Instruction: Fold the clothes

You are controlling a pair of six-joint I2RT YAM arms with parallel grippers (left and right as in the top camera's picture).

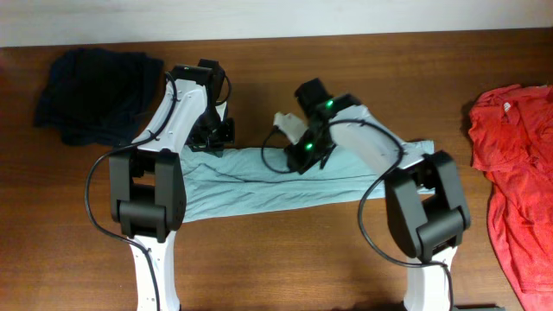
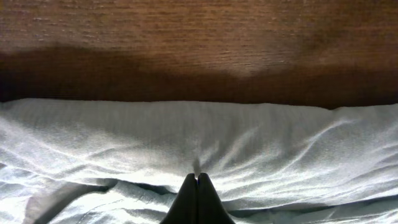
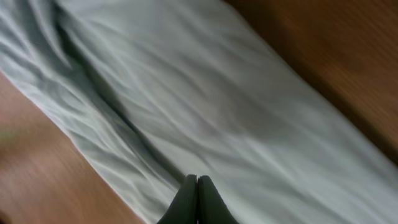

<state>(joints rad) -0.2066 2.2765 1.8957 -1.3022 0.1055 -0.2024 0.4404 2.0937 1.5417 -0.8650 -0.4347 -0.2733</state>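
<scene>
From above, the pale grey-teal T-shirt (image 1: 259,186) lies in a long strip across the middle of the bench (image 1: 285,259). The left gripper (image 1: 213,138) and right gripper (image 1: 296,160) are at its far edge, a dark navy garment (image 1: 91,86) is in the far left corner, and a red shirt (image 1: 518,173) is at the right. In the left wrist view, the left gripper's (image 2: 197,180) fingers are pressed together, tips down on the wrinkly T-shirt (image 2: 186,137). In the right wrist view, the right gripper's (image 3: 197,180) fingers are together too, over the T-shirt (image 3: 217,93) near its edge, and I cannot tell if cloth is caught between them.
</scene>
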